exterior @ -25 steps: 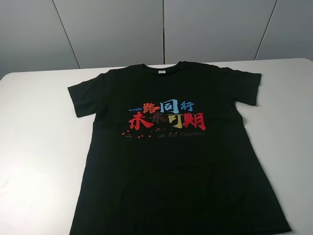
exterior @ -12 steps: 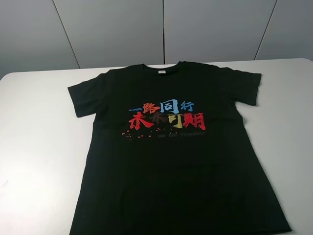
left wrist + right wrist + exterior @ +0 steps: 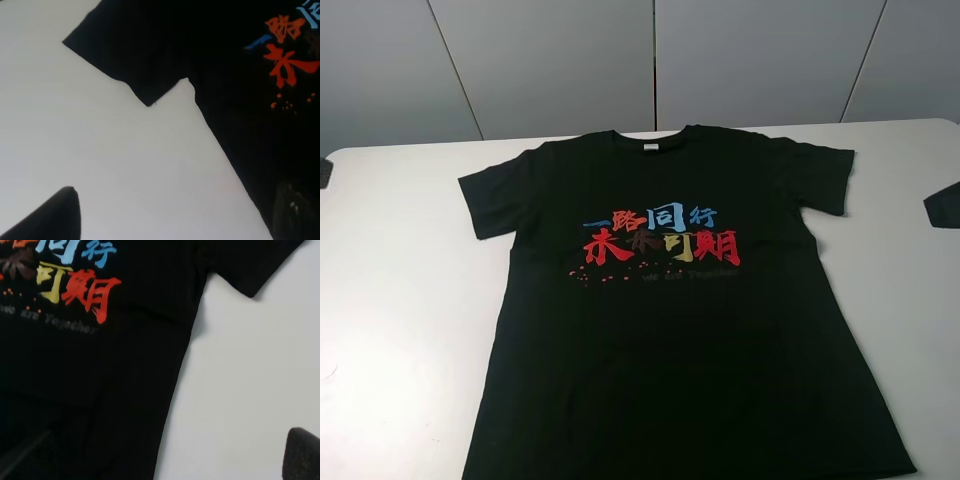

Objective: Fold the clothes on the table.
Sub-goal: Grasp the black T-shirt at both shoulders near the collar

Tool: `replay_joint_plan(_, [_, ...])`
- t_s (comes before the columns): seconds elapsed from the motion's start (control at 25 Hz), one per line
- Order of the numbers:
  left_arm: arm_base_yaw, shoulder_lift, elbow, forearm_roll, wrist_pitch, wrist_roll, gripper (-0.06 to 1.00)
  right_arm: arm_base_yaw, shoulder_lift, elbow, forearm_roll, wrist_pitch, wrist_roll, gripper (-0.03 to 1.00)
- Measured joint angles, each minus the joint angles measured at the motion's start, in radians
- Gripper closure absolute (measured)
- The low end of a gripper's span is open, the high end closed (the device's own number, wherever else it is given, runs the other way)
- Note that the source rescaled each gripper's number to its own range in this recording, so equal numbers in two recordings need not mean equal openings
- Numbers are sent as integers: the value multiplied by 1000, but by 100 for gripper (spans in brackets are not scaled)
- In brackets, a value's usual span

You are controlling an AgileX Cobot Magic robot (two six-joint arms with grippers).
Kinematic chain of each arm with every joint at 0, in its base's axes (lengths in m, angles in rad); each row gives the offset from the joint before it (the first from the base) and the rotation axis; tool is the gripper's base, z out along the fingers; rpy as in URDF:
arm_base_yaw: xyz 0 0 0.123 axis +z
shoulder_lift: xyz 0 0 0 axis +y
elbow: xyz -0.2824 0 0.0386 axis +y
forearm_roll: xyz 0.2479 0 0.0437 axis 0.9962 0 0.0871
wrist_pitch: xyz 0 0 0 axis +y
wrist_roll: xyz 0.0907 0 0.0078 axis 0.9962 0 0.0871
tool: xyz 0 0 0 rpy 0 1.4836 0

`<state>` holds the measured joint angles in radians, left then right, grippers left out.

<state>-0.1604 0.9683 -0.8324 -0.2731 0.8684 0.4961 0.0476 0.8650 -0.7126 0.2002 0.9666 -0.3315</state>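
Observation:
The black T-shirt (image 3: pixel 670 320) lies flat and front up on the white table (image 3: pixel 400 300), collar at the far side, with red, blue and tan characters (image 3: pixel 660 238) and a small white neck label (image 3: pixel 649 148). My left gripper (image 3: pixel 175 217) is open and empty above bare table beside the shirt's left sleeve (image 3: pixel 130 55); one fingertip (image 3: pixel 55 217) shows dark. My right gripper (image 3: pixel 165 460) is open and empty over the shirt's right side seam, below the right sleeve (image 3: pixel 250 265). In the high view only dark tips of the left arm (image 3: pixel 323 170) and right arm (image 3: pixel 942 205) show at the edges.
Grey wall panels (image 3: pixel 650 60) stand behind the table's far edge. The shirt's hem runs off the bottom of the high view. Bare table top lies on both sides of the shirt (image 3: pixel 910 300).
Dark tips of both arms have come into the high view at its left and right edges. The shirt has not moved.

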Motion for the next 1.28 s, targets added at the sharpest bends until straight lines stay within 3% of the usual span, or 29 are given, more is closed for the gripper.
replay_joint_plan(0.12, [-30,188,-107,-7,-10,41,-5,0,128,-48,18,-54,-34,0])
replay_joint_plan(0.24, [-115,348,-212,-2,-31,72,-5,28,247,-90,22,-106,-83,0])
replay_joint_plan(0.36, [-227,482,-294,49,-47,82,-5,69,358,-143,22,-110,-106,0])
replay_joint_plan(0.52, [-315,652,-363,101,-44,82,-6,111,485,-218,24,-108,-132,0])
replay_joint_plan(0.84, [-340,920,-433,147,-42,82,-6,119,682,-310,26,-81,-154,0])
replay_joint_plan(1.04, [-397,996,-435,223,-72,82,-6,120,767,-310,53,-75,-182,0])
replay_joint_plan(1.28, [-414,1065,-463,247,-103,84,-6,130,828,-310,71,-75,-198,0])
